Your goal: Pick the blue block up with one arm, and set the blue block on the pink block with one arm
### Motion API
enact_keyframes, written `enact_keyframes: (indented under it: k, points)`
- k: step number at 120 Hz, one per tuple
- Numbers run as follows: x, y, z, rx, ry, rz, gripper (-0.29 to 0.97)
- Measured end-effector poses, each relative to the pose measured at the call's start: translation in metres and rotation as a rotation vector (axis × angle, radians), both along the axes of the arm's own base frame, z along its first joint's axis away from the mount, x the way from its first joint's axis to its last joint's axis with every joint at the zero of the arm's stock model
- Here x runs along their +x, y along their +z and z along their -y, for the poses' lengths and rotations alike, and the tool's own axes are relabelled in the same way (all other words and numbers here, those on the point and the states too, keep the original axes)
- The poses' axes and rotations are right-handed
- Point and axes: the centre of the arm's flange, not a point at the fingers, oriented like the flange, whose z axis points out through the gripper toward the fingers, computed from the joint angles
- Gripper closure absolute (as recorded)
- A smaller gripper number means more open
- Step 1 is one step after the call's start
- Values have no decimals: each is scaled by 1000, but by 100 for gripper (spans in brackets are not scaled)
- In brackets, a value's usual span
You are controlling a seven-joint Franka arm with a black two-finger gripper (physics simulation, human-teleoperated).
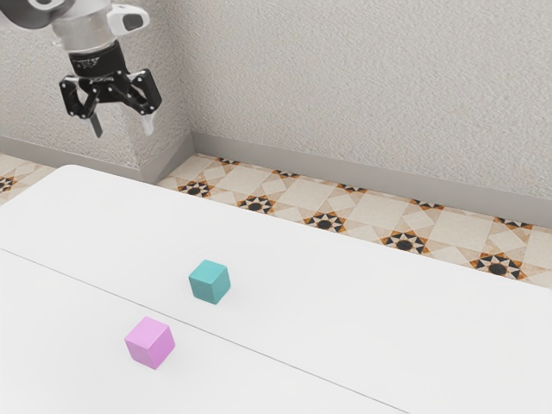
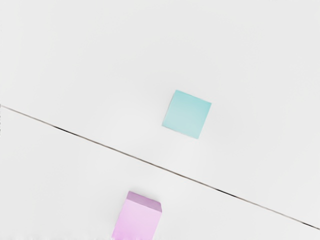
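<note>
The blue block point(image 1: 210, 281), teal in colour, rests on the white table point(image 1: 345, 293) near its middle. The pink block point(image 1: 149, 342) sits apart from it, closer to the front edge and toward the exterior view's left, across a thin dark seam. My gripper point(image 1: 122, 128) hangs high above the table at the exterior view's upper left, open, with nothing between its fingers. From the wrist I look straight down on the blue block point(image 2: 186, 114) and the pink block point(image 2: 138, 216), both far below the hand.
A thin seam point(image 1: 216, 332) runs diagonally across the tabletop between the two blocks. Behind the table lie a patterned tile floor point(image 1: 362, 211) and a grey textured wall point(image 1: 362, 78).
</note>
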Motion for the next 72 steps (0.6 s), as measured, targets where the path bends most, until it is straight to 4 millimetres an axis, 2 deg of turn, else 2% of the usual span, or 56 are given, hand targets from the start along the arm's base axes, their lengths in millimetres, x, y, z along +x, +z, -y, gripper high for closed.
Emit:
enact_keyframes:
  k: [16, 23, 34, 43, 51, 67, 72]
  points:
    - [0, -4, -3, -2, 85, -11, 0]
    - [7, -32, -6, 2, 122, -70, 0]
    - [11, -55, 1, 8, 152, -135, 0]
    - [39, -114, 7, 27, 167, -228, 0]
    - [54, -166, 12, 38, 139, -270, 1]
    - [83, -234, 7, 34, 80, -273, 0]
    - [85, -252, 7, 27, 57, -264, 0]
